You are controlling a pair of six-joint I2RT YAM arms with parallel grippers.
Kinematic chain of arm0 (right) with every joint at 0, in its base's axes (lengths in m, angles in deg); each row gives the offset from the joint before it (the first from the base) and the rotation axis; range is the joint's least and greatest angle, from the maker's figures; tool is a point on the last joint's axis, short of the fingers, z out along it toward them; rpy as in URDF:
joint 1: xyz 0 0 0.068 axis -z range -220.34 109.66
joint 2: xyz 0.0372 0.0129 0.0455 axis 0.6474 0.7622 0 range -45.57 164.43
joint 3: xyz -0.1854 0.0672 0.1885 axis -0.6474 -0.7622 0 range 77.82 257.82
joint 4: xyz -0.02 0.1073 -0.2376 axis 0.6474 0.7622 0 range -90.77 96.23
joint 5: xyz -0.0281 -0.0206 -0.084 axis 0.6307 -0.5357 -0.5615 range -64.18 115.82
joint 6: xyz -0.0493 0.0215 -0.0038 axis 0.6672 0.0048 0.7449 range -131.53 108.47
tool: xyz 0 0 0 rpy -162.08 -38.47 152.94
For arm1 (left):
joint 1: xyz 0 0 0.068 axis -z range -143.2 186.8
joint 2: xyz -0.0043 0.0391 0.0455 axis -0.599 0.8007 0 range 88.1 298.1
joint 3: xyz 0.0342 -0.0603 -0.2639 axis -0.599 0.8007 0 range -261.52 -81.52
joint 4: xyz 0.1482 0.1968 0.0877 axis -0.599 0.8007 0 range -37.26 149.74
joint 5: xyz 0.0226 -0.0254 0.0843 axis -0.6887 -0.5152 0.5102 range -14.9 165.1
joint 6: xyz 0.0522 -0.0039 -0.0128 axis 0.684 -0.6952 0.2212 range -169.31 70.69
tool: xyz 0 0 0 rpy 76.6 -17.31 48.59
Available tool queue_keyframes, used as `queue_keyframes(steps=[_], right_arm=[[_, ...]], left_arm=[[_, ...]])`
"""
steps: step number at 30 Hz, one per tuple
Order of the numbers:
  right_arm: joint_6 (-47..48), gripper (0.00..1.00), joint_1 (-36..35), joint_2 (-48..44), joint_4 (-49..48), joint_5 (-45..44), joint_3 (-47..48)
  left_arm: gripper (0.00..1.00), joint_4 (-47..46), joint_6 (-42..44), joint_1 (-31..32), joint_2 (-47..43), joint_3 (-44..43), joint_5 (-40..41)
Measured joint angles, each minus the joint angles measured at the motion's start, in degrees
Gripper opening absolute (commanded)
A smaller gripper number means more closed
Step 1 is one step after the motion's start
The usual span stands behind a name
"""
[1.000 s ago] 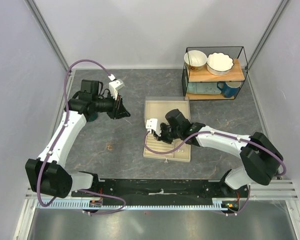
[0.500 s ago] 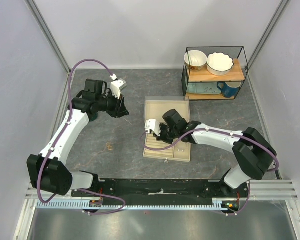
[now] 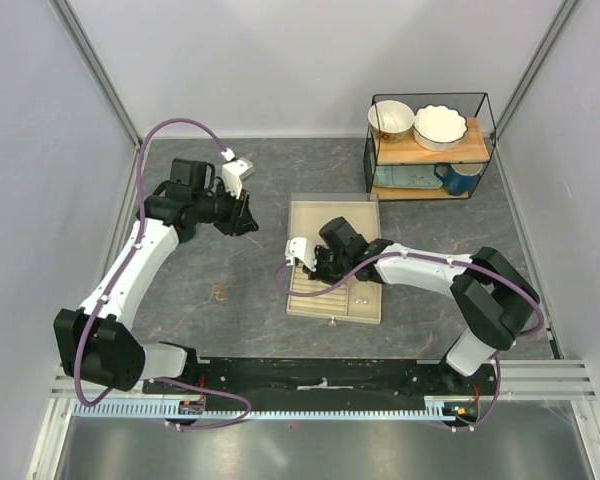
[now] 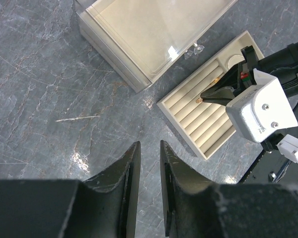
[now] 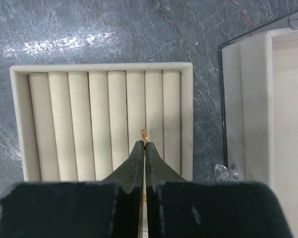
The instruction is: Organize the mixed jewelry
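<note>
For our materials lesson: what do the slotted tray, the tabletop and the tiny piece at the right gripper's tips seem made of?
The slotted tray: matte beige padded rolls, likely velvet-like fabric. The tabletop: grey, veined, glossy with glare; stone or stone-look laminate. The tiny piece: gold-coloured, glinting, probably metal.

counter: grey, marbled | beige tray box: centre, slotted half nearest | black wire rack: back right | patterned bowl, white scalloped bowl: top shelf, side by side | blue mug: lower shelf
</note>
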Motion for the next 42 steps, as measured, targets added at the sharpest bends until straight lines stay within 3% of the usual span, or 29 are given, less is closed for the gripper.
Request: queue_keyframes(steps=[42], right_arm=[[0.8,0.00,0.1,3.0,-0.3,-0.4,1.4]], left_arm=[[0.29,0.0,0.0,0.0,-0.1,1.6,-0.7]])
